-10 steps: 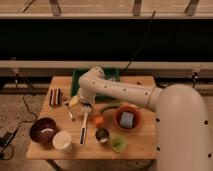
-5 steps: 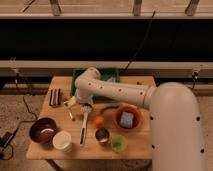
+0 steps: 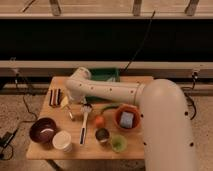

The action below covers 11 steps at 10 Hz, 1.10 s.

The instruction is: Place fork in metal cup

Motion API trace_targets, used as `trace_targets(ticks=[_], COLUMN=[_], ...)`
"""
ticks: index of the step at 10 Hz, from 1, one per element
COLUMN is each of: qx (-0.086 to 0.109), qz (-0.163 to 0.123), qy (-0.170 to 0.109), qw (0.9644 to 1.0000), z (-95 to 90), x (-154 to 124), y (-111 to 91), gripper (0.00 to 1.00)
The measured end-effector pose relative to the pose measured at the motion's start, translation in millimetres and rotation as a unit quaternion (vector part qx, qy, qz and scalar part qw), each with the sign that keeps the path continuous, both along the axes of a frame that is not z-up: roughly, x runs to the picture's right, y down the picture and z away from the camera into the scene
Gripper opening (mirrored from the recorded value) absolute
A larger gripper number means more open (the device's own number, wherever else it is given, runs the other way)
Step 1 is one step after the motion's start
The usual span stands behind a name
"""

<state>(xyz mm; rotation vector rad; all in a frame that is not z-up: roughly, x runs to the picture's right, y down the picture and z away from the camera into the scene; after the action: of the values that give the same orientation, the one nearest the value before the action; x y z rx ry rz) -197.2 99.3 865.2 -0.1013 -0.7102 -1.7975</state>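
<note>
The end effector point(image 3: 71, 106) hangs low over the left half of the table point(image 3: 87, 150) with its fingers spread apart, though the white arm above crowds them and their tips are hard to pick out. Just below it lies the fork point(image 3: 70, 114), a thin silvery sliver flat on the wood; whether the fingers touch it I cannot tell. Right beside the end effector, on the side toward the arm's bulk, one long white utensil point(image 3: 83, 126) lies with its broad head up near the fingers. Past that sits one orange fruit point(image 3: 99, 120), and nearer the front edge stands the metal cup point(image 3: 102, 135), dark and shiny, well apart from the fork. There are three cups in all: the metal one, a green cup point(image 3: 118, 144) just beside it, and a white cup point(image 3: 62, 141) on the end effector's other side. There are two bowls, a dark bowl point(image 3: 42, 130) next to the white cup and a red bowl point(image 3: 127, 119) holding something bluish I cannot identify. A green tray point(image 3: 106, 75) at the far edge is half hidden behind the arm.
</note>
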Motion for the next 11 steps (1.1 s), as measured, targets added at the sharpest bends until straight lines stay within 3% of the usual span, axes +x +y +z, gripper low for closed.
trace_targets(ticks=[6, 11], qx=[-0.014, -0.006], qz=[-0.024, -0.036], qy=[0.015, 0.032], qw=[0.9995, 0.9988], z=[33.2, 46.1], x=[-18, -25], y=[23, 39], gripper=[0.8, 0.8])
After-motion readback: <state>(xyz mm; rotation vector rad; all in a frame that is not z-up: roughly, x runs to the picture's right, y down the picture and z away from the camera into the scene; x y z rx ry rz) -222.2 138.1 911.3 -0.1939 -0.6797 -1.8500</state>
